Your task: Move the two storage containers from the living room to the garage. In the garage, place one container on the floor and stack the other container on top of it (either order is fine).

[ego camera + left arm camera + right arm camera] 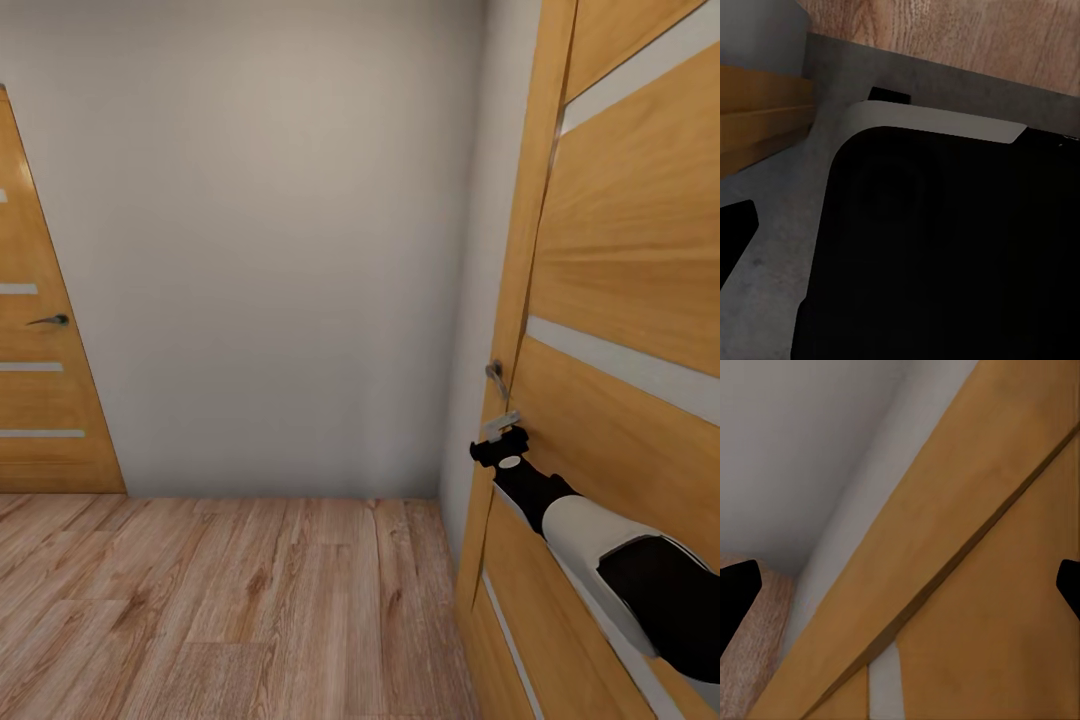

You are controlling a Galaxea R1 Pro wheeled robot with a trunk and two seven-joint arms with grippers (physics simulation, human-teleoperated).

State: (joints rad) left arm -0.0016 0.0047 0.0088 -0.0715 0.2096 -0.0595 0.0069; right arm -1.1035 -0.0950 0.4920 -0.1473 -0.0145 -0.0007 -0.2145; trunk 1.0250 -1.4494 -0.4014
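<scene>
Right pincer point(499, 428): at 3 o'clock, at door handle point(494, 374), fingers spread wide | Left pincer: state cannot be told | Second door point(40, 380): 9 o'clock | Wood floor point(230, 600).

A home hallway: wood plank floor point(230, 600), plain grey wall point(260, 250), two panelled wooden doors point(620, 260).
</scene>
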